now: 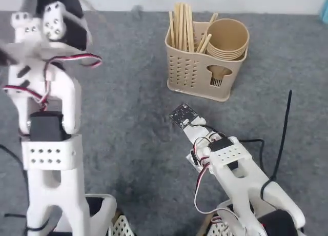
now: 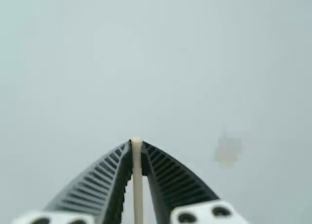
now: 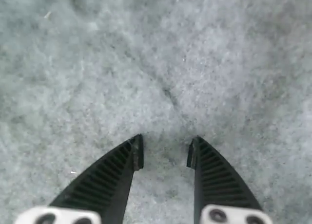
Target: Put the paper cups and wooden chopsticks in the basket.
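A beige slotted basket (image 1: 197,74) stands at the back middle of the grey carpet. Several wooden chopsticks (image 1: 182,25) stand upright in its one compartment, and a stack of paper cups (image 1: 228,38) fills the other. My left gripper (image 2: 136,143) is raised and faces a plain pale wall, shut on a single wooden chopstick (image 2: 137,185) that runs between its jaws. My right gripper (image 3: 165,153) hangs open just above bare carpet, nothing between its fingers. In the high view the right arm (image 1: 228,159) points down at the carpet in front of the basket.
The left arm (image 1: 48,118) towers at the left side with loose red, black and white wires (image 1: 77,59). A black cable (image 1: 284,133) rises beside the right arm. Grey carpet (image 1: 128,107) covers the table between the arms and the basket.
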